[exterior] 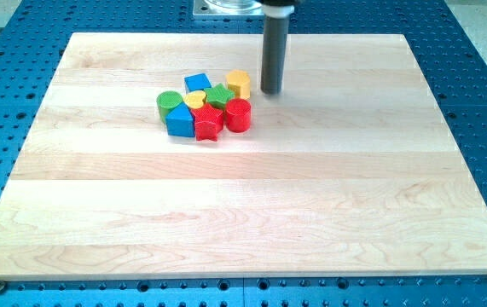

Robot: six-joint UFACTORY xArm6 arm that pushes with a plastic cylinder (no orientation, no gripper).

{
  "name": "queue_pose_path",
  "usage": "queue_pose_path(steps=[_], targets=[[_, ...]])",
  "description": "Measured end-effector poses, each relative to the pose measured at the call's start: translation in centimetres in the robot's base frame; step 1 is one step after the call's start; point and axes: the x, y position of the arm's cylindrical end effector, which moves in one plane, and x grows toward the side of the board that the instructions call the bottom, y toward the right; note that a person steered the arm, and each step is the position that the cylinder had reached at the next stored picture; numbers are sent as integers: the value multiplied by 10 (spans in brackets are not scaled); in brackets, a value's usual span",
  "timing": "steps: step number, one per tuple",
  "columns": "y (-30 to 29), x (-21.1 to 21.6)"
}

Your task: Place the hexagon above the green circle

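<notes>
A yellow hexagon (238, 83) stands at the upper right of a tight cluster of blocks on the wooden board (243, 213). The green circle (169, 103) is at the cluster's left end. Between them lie a blue block (197, 83), a small yellow heart-like block (194, 100) and a green star (219, 95). Along the cluster's lower side are a blue block (179, 121), a red star (208, 123) and a red cylinder (238, 114). My tip (271, 90) rests on the board just to the right of the yellow hexagon, with a small gap between them.
The board lies on a blue perforated table (482, 94). The rod comes down from a metal mount (234, 7) at the view's top edge.
</notes>
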Motion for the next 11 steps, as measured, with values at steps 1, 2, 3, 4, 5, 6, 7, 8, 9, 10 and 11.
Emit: queue_pose_path(steps=[1, 2, 3, 4, 5, 6, 7, 8, 9, 10, 11], targets=[[-9, -7], [-22, -27], [-12, -8], [-48, 2], [-65, -15], [-70, -54], [-71, -71], [-135, -65], [-168, -59], [-186, -65], [-179, -56]])
